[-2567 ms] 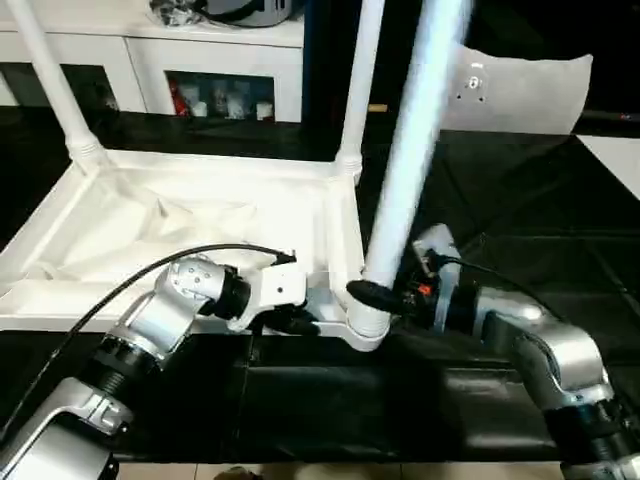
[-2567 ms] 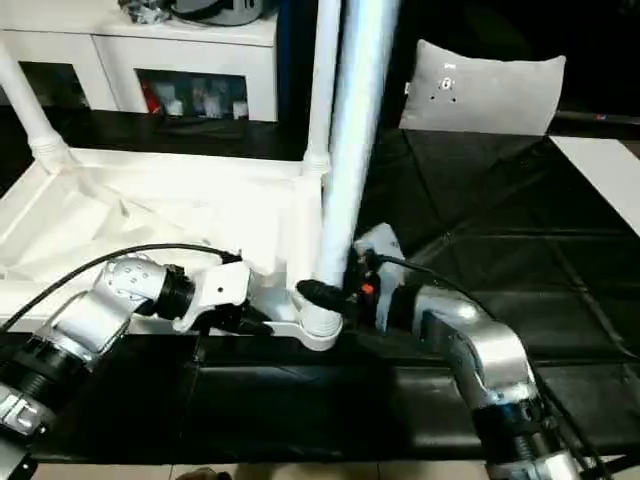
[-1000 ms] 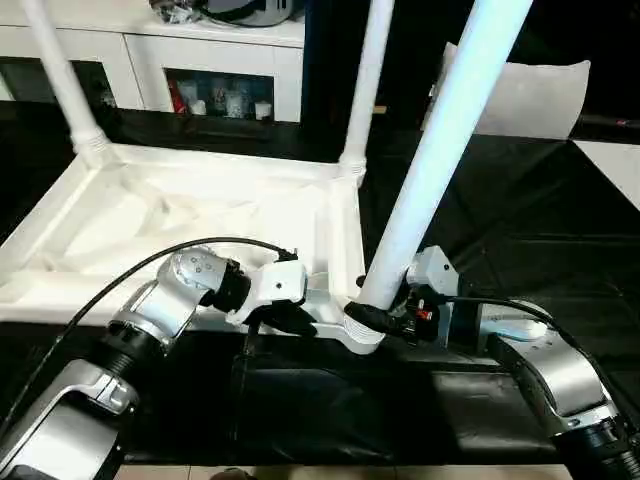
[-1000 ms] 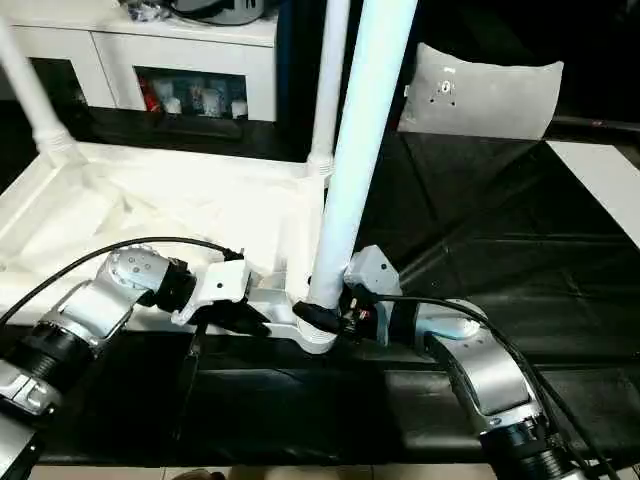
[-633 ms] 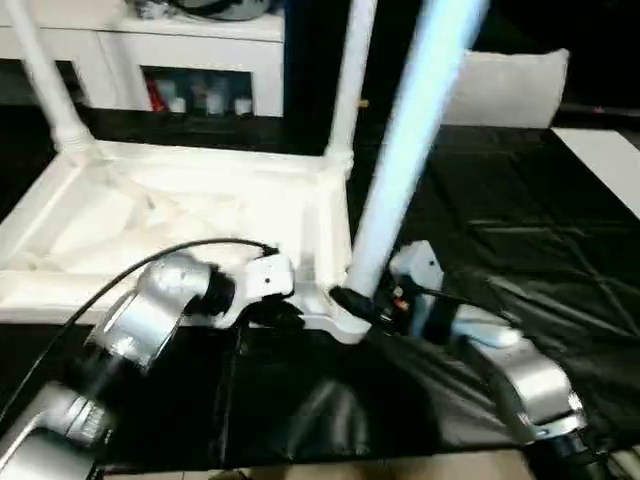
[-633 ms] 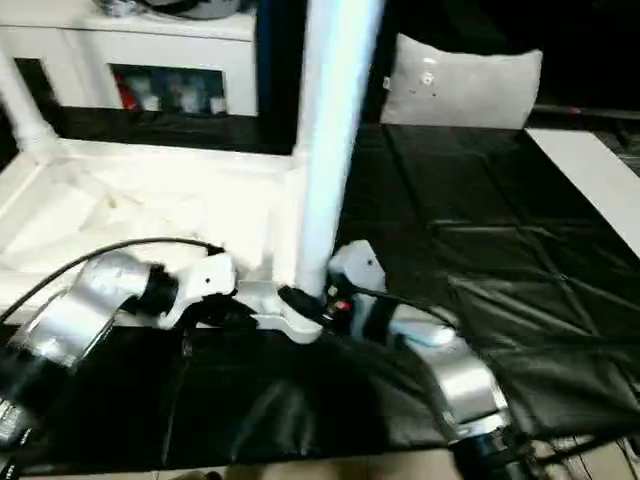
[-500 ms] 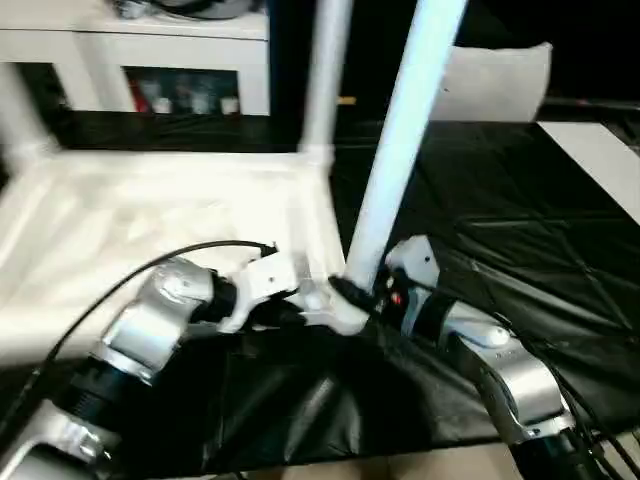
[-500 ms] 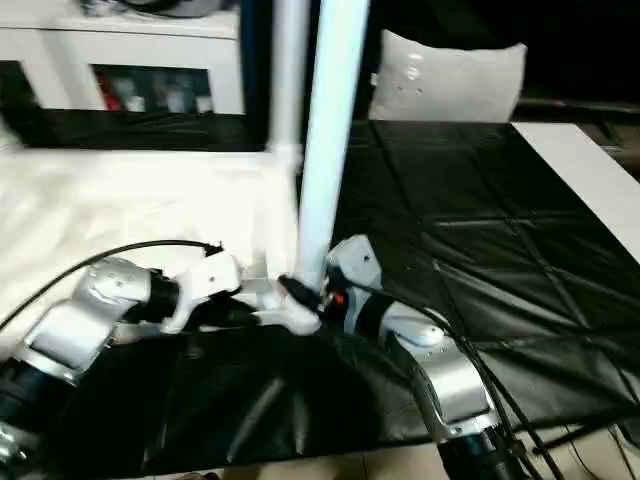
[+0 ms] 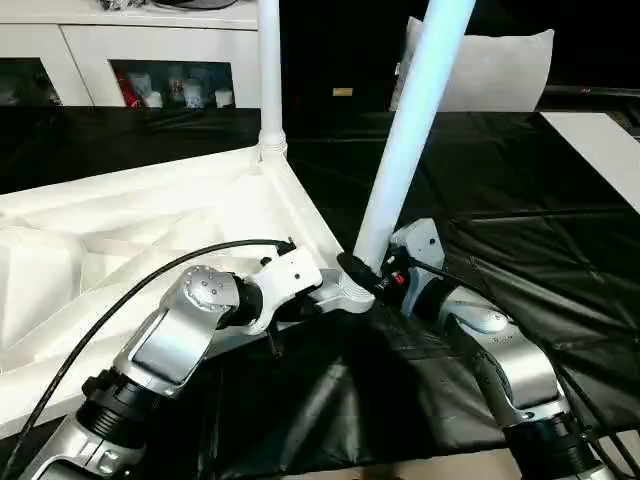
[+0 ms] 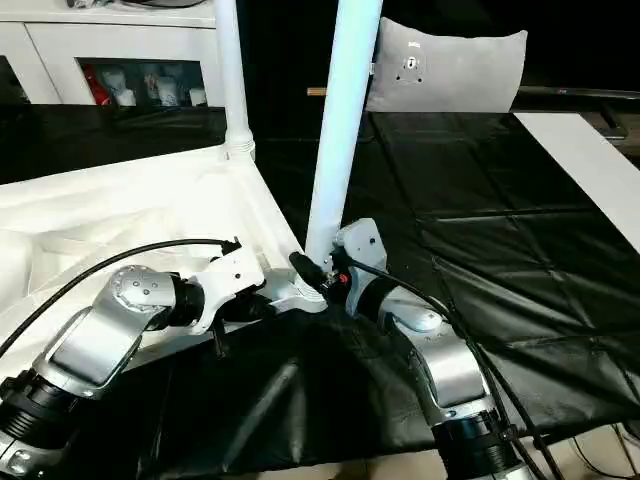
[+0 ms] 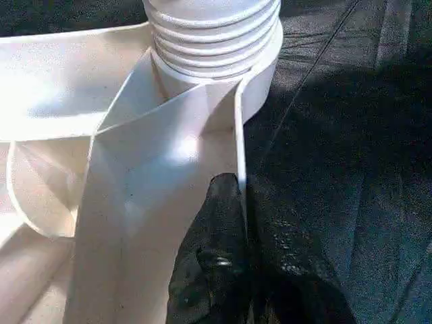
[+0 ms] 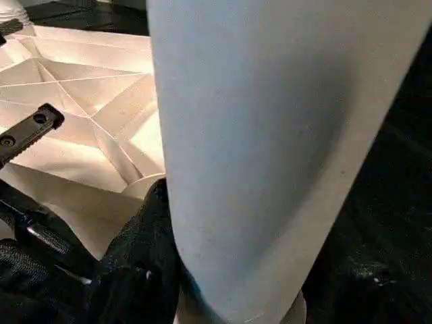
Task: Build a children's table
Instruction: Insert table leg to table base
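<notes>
Left wrist view: the left gripper (image 11: 233,223) has its black fingers pinched onto the thin rim of the tabletop (image 9: 150,215), just by the ribbed corner socket (image 11: 212,34).
Left gripper, head views: it (image 9: 300,305) clamps the near right corner of the upturned top.
Right gripper: it (image 9: 362,275) is closed around the foot of the near leg (image 9: 410,120), a finger (image 12: 142,256) against the leg's side; it looks like a grip on the leg.
Near leg: stands in the corner socket, leaning to the right as it rises.
Far leg: a second leg (image 9: 268,70) stands upright in the far corner of the top.
Tabletop: lies underside up on the black sheet (image 9: 520,240), ribs showing, stretching off to the left.
Beyond: white cabinets (image 9: 130,60) at the far left, a grey pillow (image 9: 490,70) at the far right.
Step in hand: probably seating this leg in its socket while the left gripper steadies the top.
Next move: likely calls for bringing the leg straight and turning or pressing it home; how deep it sits cannot be told.
</notes>
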You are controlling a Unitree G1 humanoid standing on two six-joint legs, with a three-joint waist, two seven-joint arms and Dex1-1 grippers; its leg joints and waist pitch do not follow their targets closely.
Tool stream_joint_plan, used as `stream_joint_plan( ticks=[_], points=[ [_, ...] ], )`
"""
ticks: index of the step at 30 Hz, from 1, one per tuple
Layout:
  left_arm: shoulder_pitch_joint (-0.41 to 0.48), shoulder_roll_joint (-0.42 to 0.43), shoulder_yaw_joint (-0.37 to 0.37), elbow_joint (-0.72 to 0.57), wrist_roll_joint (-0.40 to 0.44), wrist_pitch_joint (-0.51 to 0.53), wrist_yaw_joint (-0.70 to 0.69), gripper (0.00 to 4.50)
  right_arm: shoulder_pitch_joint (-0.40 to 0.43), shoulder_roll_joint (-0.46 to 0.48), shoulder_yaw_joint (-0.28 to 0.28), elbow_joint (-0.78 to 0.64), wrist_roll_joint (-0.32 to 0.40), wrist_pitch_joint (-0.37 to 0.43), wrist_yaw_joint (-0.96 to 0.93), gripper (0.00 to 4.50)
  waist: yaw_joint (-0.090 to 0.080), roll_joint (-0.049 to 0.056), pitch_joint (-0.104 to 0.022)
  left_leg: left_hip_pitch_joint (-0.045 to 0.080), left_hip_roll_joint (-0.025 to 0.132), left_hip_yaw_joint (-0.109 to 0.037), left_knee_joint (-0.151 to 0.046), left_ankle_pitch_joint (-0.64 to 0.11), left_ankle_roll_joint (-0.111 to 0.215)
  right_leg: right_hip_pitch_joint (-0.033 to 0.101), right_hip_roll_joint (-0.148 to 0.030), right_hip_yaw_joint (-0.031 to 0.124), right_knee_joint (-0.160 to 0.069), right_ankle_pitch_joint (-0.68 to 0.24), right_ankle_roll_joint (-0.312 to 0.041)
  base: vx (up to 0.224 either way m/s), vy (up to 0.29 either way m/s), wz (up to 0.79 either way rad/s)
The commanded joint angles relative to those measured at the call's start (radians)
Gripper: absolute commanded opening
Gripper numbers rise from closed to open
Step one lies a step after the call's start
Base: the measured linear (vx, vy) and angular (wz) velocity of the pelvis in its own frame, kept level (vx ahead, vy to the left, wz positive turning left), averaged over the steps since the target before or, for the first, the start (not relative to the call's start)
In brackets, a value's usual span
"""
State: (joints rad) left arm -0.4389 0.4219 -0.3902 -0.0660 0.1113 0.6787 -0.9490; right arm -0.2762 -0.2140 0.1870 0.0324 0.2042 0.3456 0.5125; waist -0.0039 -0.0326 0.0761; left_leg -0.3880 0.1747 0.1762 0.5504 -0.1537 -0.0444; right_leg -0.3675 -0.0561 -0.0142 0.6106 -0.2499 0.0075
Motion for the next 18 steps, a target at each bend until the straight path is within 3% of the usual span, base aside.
stream_joint_plan(
  ticks=[1,6,7,11,12,16,18],
  points=[
    [-0.013,0.009,-0.002,-0.048,0.002,-0.037,-0.004,0.0,0.055,-0.003,0.02,0.117,-0.008,0.092,-0.004,1.91,0.006,0.016,-0.036,0.023,0.054,-0.02,-0.067,-0.28,-0.016,0.012,-0.066,0.04,-0.083,-0.099,-0.204,0.0,0.0,0.0],
    [-0.009,0.018,0.004,-0.019,-0.001,-0.088,0.016,0.0,0.049,0.017,-0.012,0.136,0.02,0.079,0.005,1.91,0.007,0.016,-0.036,0.023,0.054,-0.02,-0.067,-0.288,-0.019,0.011,-0.066,0.04,-0.084,-0.104,-0.201,0.0,0.0,0.0],
    [-0.009,0.021,0.005,-0.013,-0.006,-0.106,0.012,0.0,0.046,0.022,-0.02,0.144,0.029,0.078,0.009,2.47,0.007,0.016,-0.037,0.023,0.054,-0.02,-0.066,-0.289,-0.02,0.011,-0.067,0.04,-0.084,-0.107,-0.2,0.0,0.0,0.0],
    [-0.01,0.025,0.01,-0.002,-0.015,-0.138,0.007,0.0,0.038,0.02,-0.019,0.16,0.022,0.056,0.014,2.81,0.009,0.017,-0.039,0.023,0.054,-0.019,-0.064,-0.282,-0.021,0.012,-0.067,0.04,-0.082,-0.095,-0.207,0.0,0.0,0.0],
    [-0.012,0.026,0.012,0.0,-0.016,-0.14,0.008,0.0,0.037,0.021,-0.02,0.162,0.022,0.057,0.017,3.05,0.012,0.017,-0.041,0.023,0.054,-0.019,-0.064,-0.252,-0.015,0.015,-0.065,0.04,-0.077,-0.053,-0.209,0.0,0.0,0.0],
    [-0.013,0.04,0.011,0.023,-0.024,-0.222,-0.002,0.0,0.041,0.007,-0.018,0.158,0.019,0.048,0.041,3.32,0.014,0.017,-0.043,0.022,0.052,-0.016,-0.059,-0.225,-0.003,0.019,-0.066,0.039,-0.075,-0.011,-0.219,0.0,0.0,0.0],
    [-0.013,0.052,0.007,0.043,-0.024,-0.265,-0.015,0.0,0.059,-0.027,0.0,0.14,-0.001,0.026,0.071,3.45,0.018,0.016,-0.047,0.02,0.051,-0.016,-0.053,-0.172,0.014,0.026,-0.064,0.037,-0.067,0.067,-0.22,0.0,0.0,0.0]
  ],
)
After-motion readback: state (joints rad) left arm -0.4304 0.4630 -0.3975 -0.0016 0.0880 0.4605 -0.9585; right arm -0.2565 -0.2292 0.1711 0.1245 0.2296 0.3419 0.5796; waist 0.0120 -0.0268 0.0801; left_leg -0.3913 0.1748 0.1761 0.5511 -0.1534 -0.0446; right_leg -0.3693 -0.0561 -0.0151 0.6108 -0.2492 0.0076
